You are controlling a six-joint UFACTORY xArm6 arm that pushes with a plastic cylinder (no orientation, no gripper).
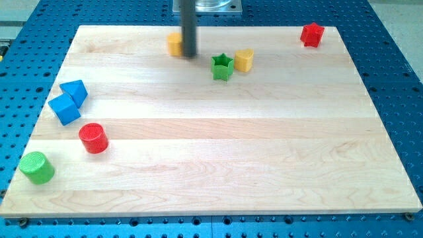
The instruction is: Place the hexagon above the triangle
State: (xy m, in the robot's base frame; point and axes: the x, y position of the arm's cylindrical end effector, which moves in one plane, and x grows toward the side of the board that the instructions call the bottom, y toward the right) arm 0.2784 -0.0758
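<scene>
My tip (189,54) rests on the board near the view's top, left of centre. It is right beside a small yellow block (174,44), which the rod partly hides, so I cannot make out its shape. A yellow block that looks like a heart (244,60) stands to the tip's right, next to a green star (222,67). The blue triangle (75,91) lies far off at the view's left edge, touching a blue cube (64,109) just below it.
A red many-sided block (311,34) sits at the top right corner. A red cylinder (93,138) and a green cylinder (36,167) stand at the lower left. The wooden board (231,165) lies on a blue perforated table.
</scene>
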